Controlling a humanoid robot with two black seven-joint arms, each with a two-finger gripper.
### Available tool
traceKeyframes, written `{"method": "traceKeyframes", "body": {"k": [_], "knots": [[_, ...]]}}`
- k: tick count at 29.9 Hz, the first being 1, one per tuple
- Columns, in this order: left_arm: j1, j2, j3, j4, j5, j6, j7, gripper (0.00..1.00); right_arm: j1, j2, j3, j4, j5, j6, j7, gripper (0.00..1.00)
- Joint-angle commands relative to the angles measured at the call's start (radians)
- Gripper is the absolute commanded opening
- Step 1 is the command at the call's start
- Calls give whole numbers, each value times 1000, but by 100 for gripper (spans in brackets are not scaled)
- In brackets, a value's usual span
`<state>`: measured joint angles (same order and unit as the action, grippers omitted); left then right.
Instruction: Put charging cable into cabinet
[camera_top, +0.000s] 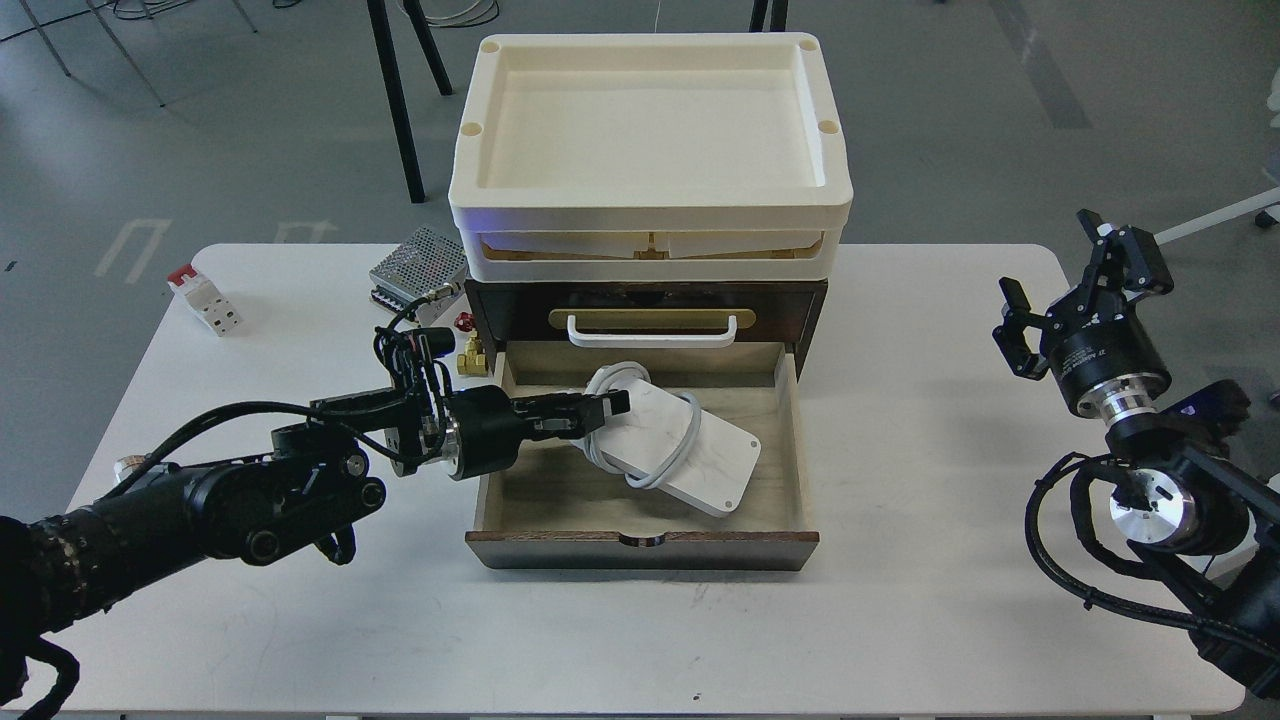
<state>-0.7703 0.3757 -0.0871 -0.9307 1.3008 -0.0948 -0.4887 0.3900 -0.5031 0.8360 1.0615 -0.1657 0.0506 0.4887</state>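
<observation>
The charging cable (680, 450), a flat white block with a grey cord looped around it, lies low inside the open drawer of the dark-brown cabinet (640, 550). My left gripper (603, 407) reaches over the drawer's left wall and is shut on the block's upper left end. The drawer's pale wood floor shows around the block. The cabinet's white handle (650, 330) sits on a brass plate above the drawer. Cream trays (650, 200) are stacked on top. My right gripper (1060, 280) is open and empty, raised at the table's right edge.
A perforated metal power-supply box (420, 265) lies left of the cabinet at the back. A small red-and-white part (205, 297) lies at the far left. A small red and brass fitting (467, 345) sits by the cabinet's left side. The white table (640, 640) lies below the drawer front.
</observation>
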Motion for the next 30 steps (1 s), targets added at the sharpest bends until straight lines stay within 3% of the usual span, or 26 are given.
{"method": "traceKeyframes", "body": {"k": [1, 7, 16, 25, 30], "knots": [[-3, 0, 7, 1, 0, 0, 0, 44, 1, 0, 0, 0, 0, 0, 0, 99], [-7, 9, 9, -4, 0, 0, 0, 65, 1, 0, 0, 0, 0, 0, 0, 99], [-17, 95, 6, -49, 17, 39, 0, 75, 1, 0, 0, 0, 0, 0, 0, 99], [-6, 389, -26, -304, -3, 60, 0, 82, 1, 0, 0, 1, 0, 0, 0, 99], [52, 498, -77, -333, -236, 56, 0, 87, 1, 0, 0, 2, 0, 0, 0, 99]]}}
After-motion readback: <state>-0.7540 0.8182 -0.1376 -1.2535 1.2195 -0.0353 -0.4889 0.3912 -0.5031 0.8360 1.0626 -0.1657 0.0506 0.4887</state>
